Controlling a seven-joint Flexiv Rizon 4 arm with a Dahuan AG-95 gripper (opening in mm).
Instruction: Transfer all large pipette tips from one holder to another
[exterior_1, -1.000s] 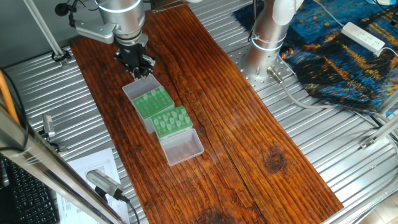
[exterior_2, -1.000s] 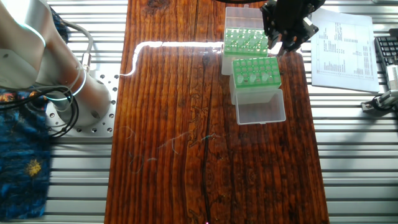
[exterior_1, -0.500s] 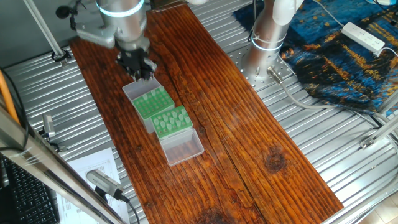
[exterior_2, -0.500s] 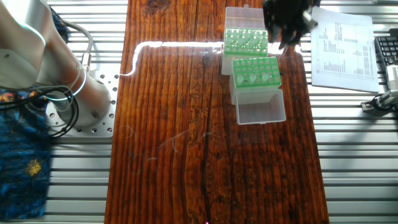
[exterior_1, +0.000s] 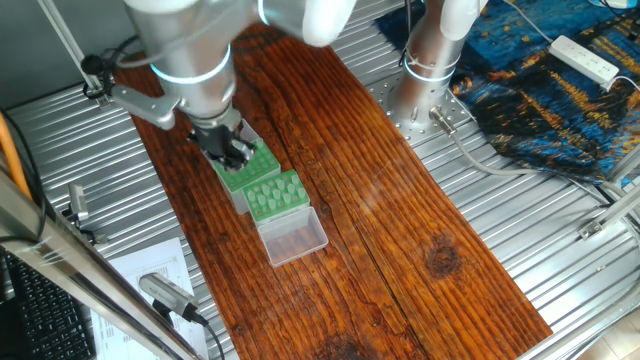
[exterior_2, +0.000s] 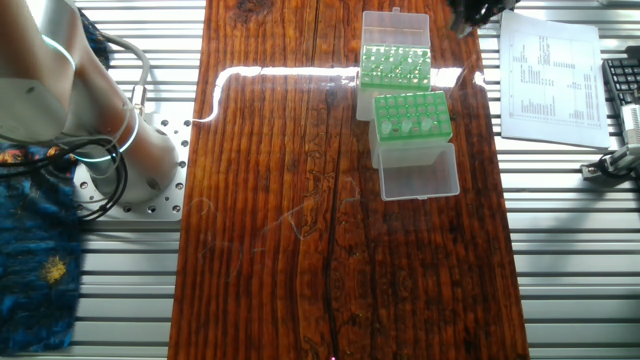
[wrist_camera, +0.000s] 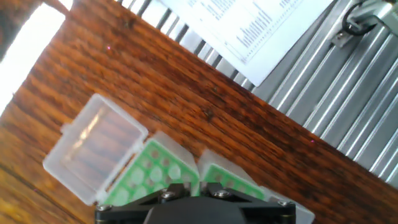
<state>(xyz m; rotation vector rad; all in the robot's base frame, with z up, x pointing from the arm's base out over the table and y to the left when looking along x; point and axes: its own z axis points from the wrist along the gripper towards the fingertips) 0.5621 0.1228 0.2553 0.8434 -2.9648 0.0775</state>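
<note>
Right now my gripper (exterior_1: 232, 152) hangs above the racks; the large pipette tips (exterior_2: 412, 116) lie at six o'clock below it, its fingers nearly closed.

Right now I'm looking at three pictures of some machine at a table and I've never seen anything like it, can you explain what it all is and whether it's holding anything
This is one robot arm ending in a two-finger claw. Two pictures come from fixed cameras on different sides of the table. The third comes from a camera on the hand, looking down past the claw.

On the wooden board stand a green rack and a second green rack, end to end. Each has a clear lid folded open. They carry the pale-green pipette tips, small plastic cones. A printed sheet lies beside the board.

The claw appears to hang over the first rack. It is nearly closed, but too blurred to tell whether it holds a tip.
</note>
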